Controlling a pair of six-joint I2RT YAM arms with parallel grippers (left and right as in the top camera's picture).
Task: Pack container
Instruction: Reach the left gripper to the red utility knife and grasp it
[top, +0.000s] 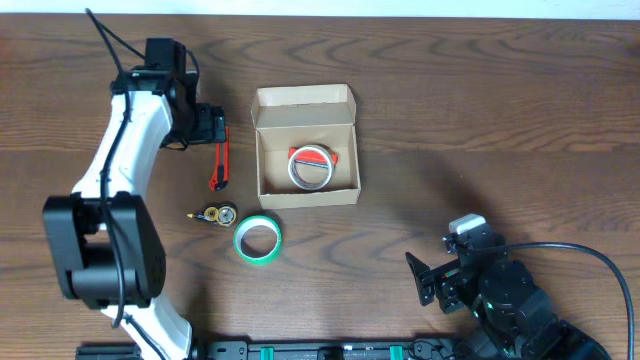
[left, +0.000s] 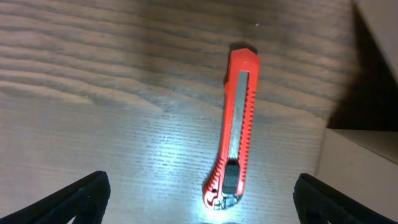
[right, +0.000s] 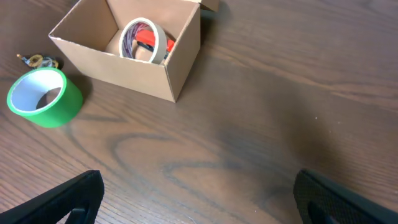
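Note:
The tan cardboard container (top: 306, 192) stands open at the table's middle, flap lid up at the back. Inside lie a white tape roll (top: 311, 167) and something red; both show in the right wrist view (right: 142, 38). A red utility knife (top: 220, 163) lies left of the box, also in the left wrist view (left: 235, 127). My left gripper (top: 212, 124) is open just above the knife's far end, fingers wide on either side (left: 202, 202). A green tape roll (top: 258, 239) lies in front of the box. My right gripper (top: 425, 280) is open and empty at the front right.
A small dark and brass-coloured object (top: 215, 214) lies left of the green roll. The box corner (left: 360, 162) shows at the right edge of the left wrist view. Bare wood lies between the box and my right gripper (right: 199, 196).

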